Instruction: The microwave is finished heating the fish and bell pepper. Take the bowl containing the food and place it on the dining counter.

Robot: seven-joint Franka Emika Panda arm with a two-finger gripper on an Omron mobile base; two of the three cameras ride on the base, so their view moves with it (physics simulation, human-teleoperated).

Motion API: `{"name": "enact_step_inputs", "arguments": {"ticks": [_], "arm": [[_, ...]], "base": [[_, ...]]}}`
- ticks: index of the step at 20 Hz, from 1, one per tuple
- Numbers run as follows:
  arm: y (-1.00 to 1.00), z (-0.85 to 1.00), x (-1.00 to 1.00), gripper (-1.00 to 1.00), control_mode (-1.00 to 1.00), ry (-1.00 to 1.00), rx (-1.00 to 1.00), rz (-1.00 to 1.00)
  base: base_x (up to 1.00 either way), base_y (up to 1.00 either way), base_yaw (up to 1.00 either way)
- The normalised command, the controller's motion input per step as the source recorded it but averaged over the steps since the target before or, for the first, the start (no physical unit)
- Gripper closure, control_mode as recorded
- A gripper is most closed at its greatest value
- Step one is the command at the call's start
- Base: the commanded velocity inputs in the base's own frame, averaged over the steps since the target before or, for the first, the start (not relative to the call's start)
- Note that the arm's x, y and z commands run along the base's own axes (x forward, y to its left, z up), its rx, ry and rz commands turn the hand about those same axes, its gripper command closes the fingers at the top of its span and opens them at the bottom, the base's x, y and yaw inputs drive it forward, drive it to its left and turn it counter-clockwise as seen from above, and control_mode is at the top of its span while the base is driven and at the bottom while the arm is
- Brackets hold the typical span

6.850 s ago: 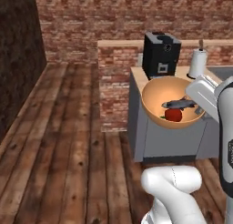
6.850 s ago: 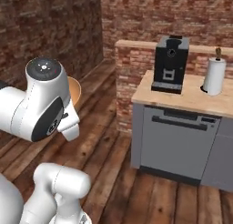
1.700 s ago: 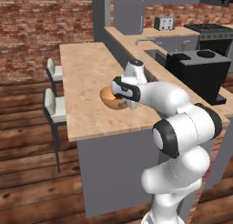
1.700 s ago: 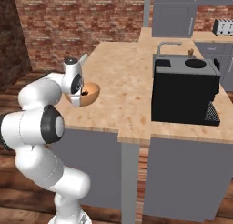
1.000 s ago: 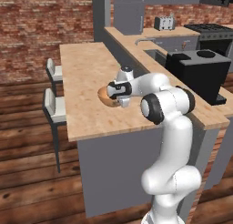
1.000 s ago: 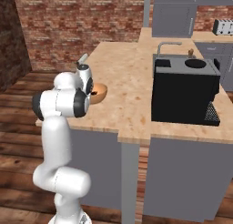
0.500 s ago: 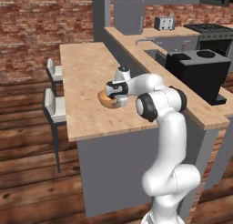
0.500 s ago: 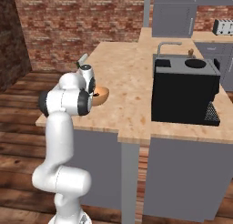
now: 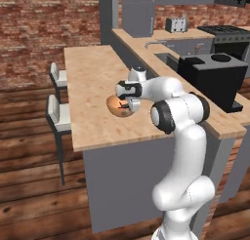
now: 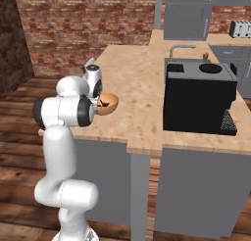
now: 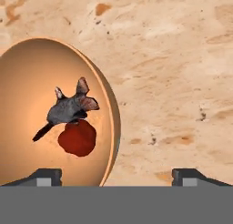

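**Bowl of fish and pepper sits on kitchen island desk**

The orange bowl (image 11: 45, 114) rests on the light wood-look desk (image 9: 93, 78), with the robot's tool (image 11: 117, 175) directly over its rim. In the hand view the two dark fingertips stand wide apart, one over the inside of the bowl and the other over bare desk beyond the rim, so the tool is released and the rim wall runs between them untouched. Inside the bowl, just ahead of the inner fingertip, the grey fish (image 11: 68, 110) lies against the red pepper (image 11: 77, 137).

From the left base view the bowl (image 9: 119, 106) appears just below the tool (image 9: 128, 103), near the desk's front edge; the right base view shows the same bowl (image 10: 108, 103) beside the arm's white wrist. Two white-seated stools (image 9: 57, 117) stand along the far side of the desk from the arm. A black coffee machine (image 10: 198, 98) stands well apart from the tool, on the adjoining counter in front of a sink tap (image 10: 179, 51).
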Motion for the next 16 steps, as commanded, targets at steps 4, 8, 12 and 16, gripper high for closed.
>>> {"name": "enact_step_inputs", "arguments": {"ticks": [4, 8, 12, 16], "arm": [[-0.06, 0.81, -1.00, -1.00, -1.00, -0.25, 0.10, -0.04], [-0.05, 0.69, -1.00, -1.00, -1.00, -0.33, 0.07, -0.01], [-0.02, 0.40, -1.00, -1.00, -1.00, -0.37, 0.01, 0.00], [-0.01, 0.16, -1.00, -1.00, -1.00, -0.36, 0.00, 0.00]], "base": [[0.00, 0.00, 0.00], [0.00, 0.00, 0.00], [0.00, 0.00, 0.00], [0.00, 0.00, 0.00]]}}
